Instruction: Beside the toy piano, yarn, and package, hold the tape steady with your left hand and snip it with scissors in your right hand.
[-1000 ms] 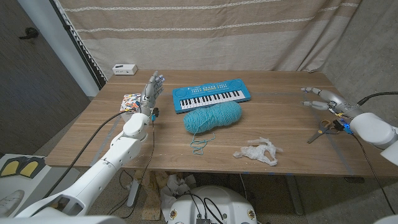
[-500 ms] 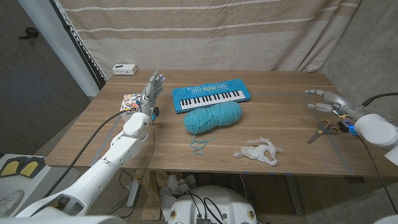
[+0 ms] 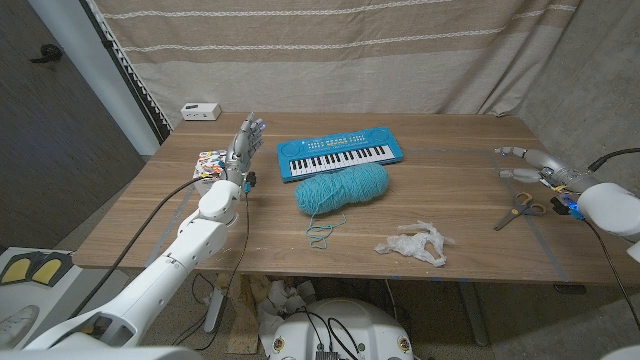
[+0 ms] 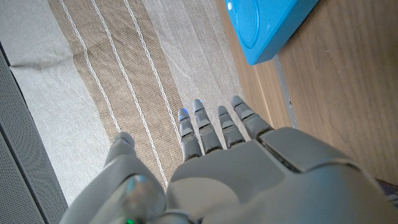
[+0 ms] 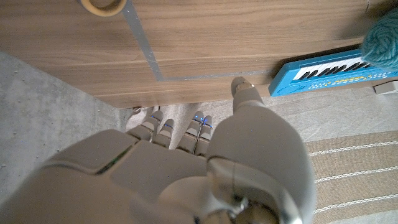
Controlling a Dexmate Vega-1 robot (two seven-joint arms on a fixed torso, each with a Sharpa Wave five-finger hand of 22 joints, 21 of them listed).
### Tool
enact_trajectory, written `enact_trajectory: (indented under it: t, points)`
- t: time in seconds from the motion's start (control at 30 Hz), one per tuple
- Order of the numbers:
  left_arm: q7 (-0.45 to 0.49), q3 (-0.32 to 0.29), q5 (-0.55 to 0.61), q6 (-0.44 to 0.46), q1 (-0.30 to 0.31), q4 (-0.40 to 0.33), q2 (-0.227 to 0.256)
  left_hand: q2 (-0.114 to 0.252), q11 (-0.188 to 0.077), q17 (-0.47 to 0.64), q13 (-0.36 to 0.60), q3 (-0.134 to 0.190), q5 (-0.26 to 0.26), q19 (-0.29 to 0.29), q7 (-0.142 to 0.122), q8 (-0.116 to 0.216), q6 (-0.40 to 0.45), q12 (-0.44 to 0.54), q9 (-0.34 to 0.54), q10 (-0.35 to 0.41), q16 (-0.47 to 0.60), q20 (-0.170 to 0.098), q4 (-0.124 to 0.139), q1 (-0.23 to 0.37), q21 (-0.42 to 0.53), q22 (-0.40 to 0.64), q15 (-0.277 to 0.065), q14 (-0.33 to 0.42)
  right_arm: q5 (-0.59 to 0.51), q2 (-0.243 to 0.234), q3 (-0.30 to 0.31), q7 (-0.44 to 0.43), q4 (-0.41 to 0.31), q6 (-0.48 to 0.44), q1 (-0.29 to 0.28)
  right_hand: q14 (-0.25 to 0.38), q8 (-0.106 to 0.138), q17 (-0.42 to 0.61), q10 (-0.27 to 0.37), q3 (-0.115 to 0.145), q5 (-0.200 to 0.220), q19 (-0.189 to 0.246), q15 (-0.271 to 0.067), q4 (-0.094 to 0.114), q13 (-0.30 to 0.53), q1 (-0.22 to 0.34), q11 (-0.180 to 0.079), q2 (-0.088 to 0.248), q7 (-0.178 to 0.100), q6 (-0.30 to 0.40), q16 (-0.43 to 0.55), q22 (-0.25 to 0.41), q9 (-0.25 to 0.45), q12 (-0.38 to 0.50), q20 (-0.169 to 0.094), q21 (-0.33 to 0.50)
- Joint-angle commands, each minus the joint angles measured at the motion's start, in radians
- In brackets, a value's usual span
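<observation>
- The bench [image 3: 460, 215] is showing a wood-grain top with a thin pale line running across its right end.
- A beige curtain [image 3: 340, 50] with woven pale stripes is hanging behind the far edge.
- The toy piano [image 3: 340, 156], a flat blue plastic slab with white and black keys, is lying near the middle of the far edge; the right wrist view is catching one keyed end [image 5: 329, 73] and the left wrist view one plain blue corner [image 4: 267, 25].
- The yarn [image 3: 341, 188], a soft, fuzzy teal skein, is sitting just in front of the piano, with a loose strand trailing toward the near edge.
- The package [image 3: 416, 243], crumpled clear plastic, is lying near the near edge, right of the yarn.
- The left robot hand [image 3: 246, 140] is standing raised near the left end, fingers apart and holding nothing.
- The right robot hand [image 3: 530, 164] is hovering at the right end, fingers apart and empty.
- The scissors [image 3: 518, 209] are lying on the bench just beside that hand, toward the near edge.
- A small box with a colourful top [image 3: 211, 164] is lying by the left edge.
- One handle of the scissors, a tan ring, is lying on the wood in the right wrist view; the head view is showing the whole pair.
</observation>
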Motion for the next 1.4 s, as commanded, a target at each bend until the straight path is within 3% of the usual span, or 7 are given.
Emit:
enact_trajectory:
  t: [0.03, 0.37, 0.9, 1.07, 1.23, 1.33, 1.4]
  points:
    - [0.005, -0.005, 0.002, -0.001, 0.011, -0.012, 0.005, -0.006, 0.001, 0.002, 0.004, 0.008, 0.003, 0.001, 0.005, 0.005, 0.005, -0.002, 0.002, 0.006, 0.001, -0.002, -0.001, 0.008, -0.001, 0.002, -0.051, -0.001, -0.049, 0.01, 0.038, 0.05, -0.011, -0.005, -0.022, 0.006, -0.002, -0.001, 0.0, 0.006, 0.0, 0.009, -0.133, -0.004, 0.002, 0.017, -0.009, -0.001, -0.006, 0.006, 0.0, 0.001, 0.003, 0.0, -0.025, 0.009]
    - [0.007, -0.008, 0.001, 0.003, 0.021, -0.027, 0.012, -0.007, 0.0, 0.002, 0.004, 0.009, 0.003, 0.0, 0.005, 0.006, 0.006, -0.003, 0.002, 0.006, 0.0, -0.002, -0.001, 0.008, -0.001, 0.002, -0.049, -0.003, -0.121, -0.001, 0.07, 0.109, -0.028, -0.009, -0.055, 0.002, -0.006, -0.001, -0.003, 0.008, 0.0, 0.008, -0.133, -0.006, 0.002, 0.031, -0.008, -0.007, -0.007, 0.004, -0.002, 0.001, 0.003, -0.003, -0.028, 0.007]
    - [0.012, -0.011, 0.005, 0.001, 0.037, -0.042, 0.017, -0.008, -0.001, 0.002, 0.004, 0.009, 0.003, 0.002, 0.004, 0.008, 0.013, -0.003, 0.002, 0.007, 0.001, -0.002, 0.0, 0.007, 0.0, 0.002, -0.051, 0.0, -0.21, 0.032, 0.131, 0.189, -0.04, 0.026, -0.084, 0.009, -0.009, -0.001, 0.004, 0.008, 0.001, 0.018, -0.138, -0.002, 0.002, 0.04, -0.009, -0.012, -0.007, 0.005, 0.0, 0.001, 0.004, -0.003, -0.033, 0.009]
    - [0.014, -0.012, 0.005, -0.003, 0.042, -0.045, 0.015, -0.008, -0.002, 0.002, 0.004, 0.009, 0.003, 0.006, 0.005, 0.01, 0.017, -0.002, 0.002, 0.011, 0.002, -0.005, 0.0, 0.007, 0.001, 0.002, -0.051, 0.002, -0.238, 0.046, 0.142, 0.207, -0.047, 0.029, -0.092, 0.016, -0.009, 0.0, 0.013, 0.007, 0.001, 0.028, -0.141, 0.002, 0.002, 0.048, -0.008, -0.015, -0.009, 0.017, 0.001, 0.001, 0.004, -0.002, -0.063, 0.011]
    - [0.022, -0.014, 0.007, -0.002, 0.053, -0.057, 0.018, -0.008, 0.005, 0.002, 0.004, 0.009, 0.004, 0.006, 0.005, 0.01, 0.02, -0.001, 0.002, 0.014, 0.003, -0.005, 0.0, 0.007, 0.001, 0.002, -0.051, 0.004, -0.266, 0.056, 0.148, 0.218, -0.052, 0.037, -0.098, 0.011, -0.008, 0.0, 0.018, 0.005, 0.001, 0.017, -0.143, 0.005, 0.002, 0.049, -0.01, -0.018, -0.008, 0.022, -0.001, 0.001, 0.004, -0.002, -0.073, 0.005]
    - [0.026, -0.016, 0.007, -0.001, 0.057, -0.062, 0.018, -0.008, 0.005, 0.002, 0.004, 0.009, 0.004, 0.006, 0.005, 0.01, 0.02, -0.001, 0.002, 0.014, 0.003, -0.006, 0.0, 0.007, 0.001, 0.002, -0.051, 0.005, -0.284, 0.058, 0.151, 0.225, -0.052, 0.045, -0.101, 0.012, -0.034, 0.001, 0.018, 0.001, 0.002, 0.018, -0.144, 0.01, 0.003, 0.054, -0.012, -0.022, 0.005, -0.039, -0.002, 0.001, 0.004, -0.005, -0.076, 0.004]
    - [0.026, -0.016, 0.01, -0.003, 0.058, -0.063, 0.019, -0.008, 0.004, 0.002, 0.004, 0.009, 0.004, 0.005, 0.005, 0.01, 0.02, -0.001, 0.002, 0.014, 0.003, -0.006, 0.0, 0.007, 0.001, 0.002, -0.051, 0.005, -0.297, 0.058, 0.154, 0.231, -0.053, 0.052, -0.104, 0.011, -0.034, 0.001, 0.018, 0.001, 0.002, 0.019, -0.145, 0.01, 0.003, 0.054, -0.012, -0.022, 0.006, -0.039, -0.002, 0.001, 0.005, -0.006, -0.078, 0.004]
